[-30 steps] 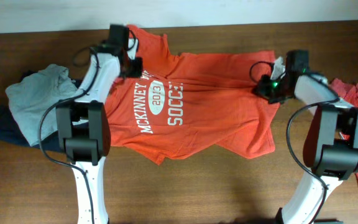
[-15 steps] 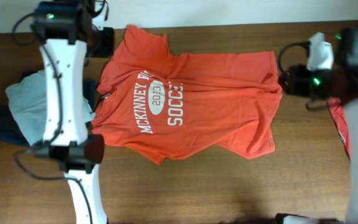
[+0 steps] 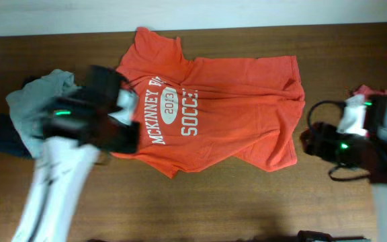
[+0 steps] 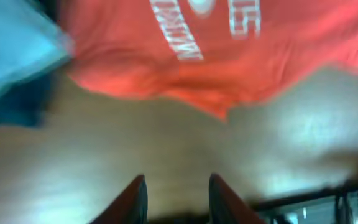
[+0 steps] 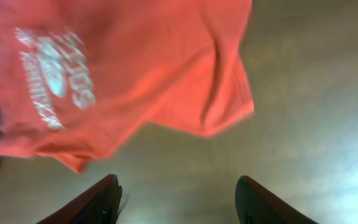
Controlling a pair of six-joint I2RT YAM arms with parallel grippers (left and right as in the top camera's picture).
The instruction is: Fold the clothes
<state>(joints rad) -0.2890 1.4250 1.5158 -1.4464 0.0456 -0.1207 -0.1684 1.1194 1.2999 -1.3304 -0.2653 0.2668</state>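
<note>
Orange T-shirt [image 3: 220, 114] lies unfolded, print side up, white "McKinney 2013 Soccer" lettering, wrinkled, mid-desk [image 3: 247, 202]. Grey garment [image 3: 35, 107] is crumpled at the left on top of a dark navy garment [image 3: 5, 138]. Red garment [image 3: 367, 90] at right edge, mostly hidden.

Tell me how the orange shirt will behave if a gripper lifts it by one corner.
Probably floppy: the shirt lies flat with soft creases, so it should sag and drape from the pinched corner. Likely light, since it spreads as one thin layer of cloth. If pushed instead, it would probably bunch up rather than slide whole across the wooden table.
</note>
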